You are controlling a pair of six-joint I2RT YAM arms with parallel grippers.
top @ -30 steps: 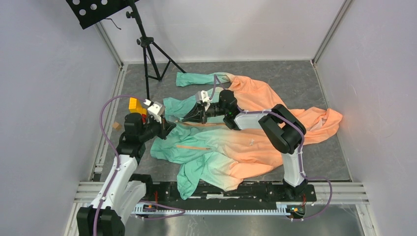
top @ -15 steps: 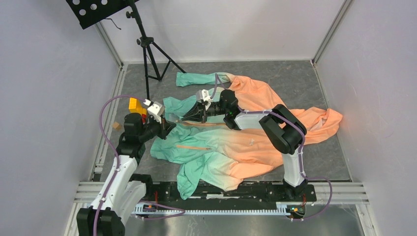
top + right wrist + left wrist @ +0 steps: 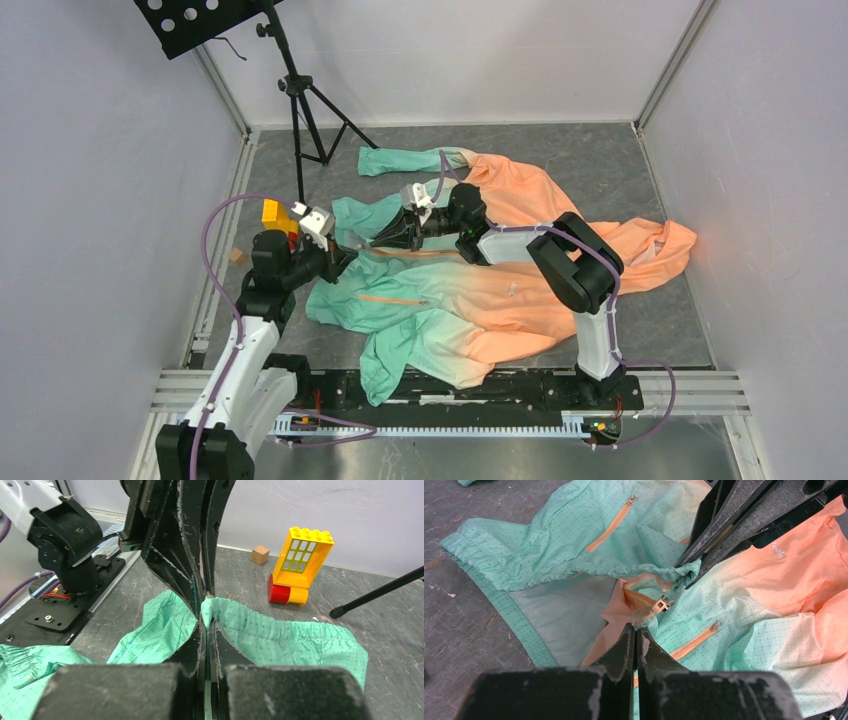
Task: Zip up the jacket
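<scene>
The jacket [image 3: 500,290], mint green fading to peach, lies spread open on the grey table. My left gripper [image 3: 347,257] is shut on a bit of fabric at the bottom of the orange front zipper [image 3: 635,626], just below the metal slider [image 3: 663,603]. My right gripper [image 3: 371,241] faces it tip to tip and is shut on the mint elastic hem [image 3: 206,611]. In the left wrist view the right gripper [image 3: 686,575] holds a bunched hem corner just above the slider. An orange pocket zip [image 3: 611,525] lies on the flap beyond.
A music stand's tripod [image 3: 300,110] stands at the back left. A yellow and red toy block [image 3: 301,560] and a small wooden cube [image 3: 259,555] sit left of the jacket by the wall. One tripod leg [image 3: 380,592] reaches toward the hem. Walls enclose the table.
Almost nothing differs. My right wrist has shifted very slightly. Both grippers keep their grip and the jacket lies as before.
</scene>
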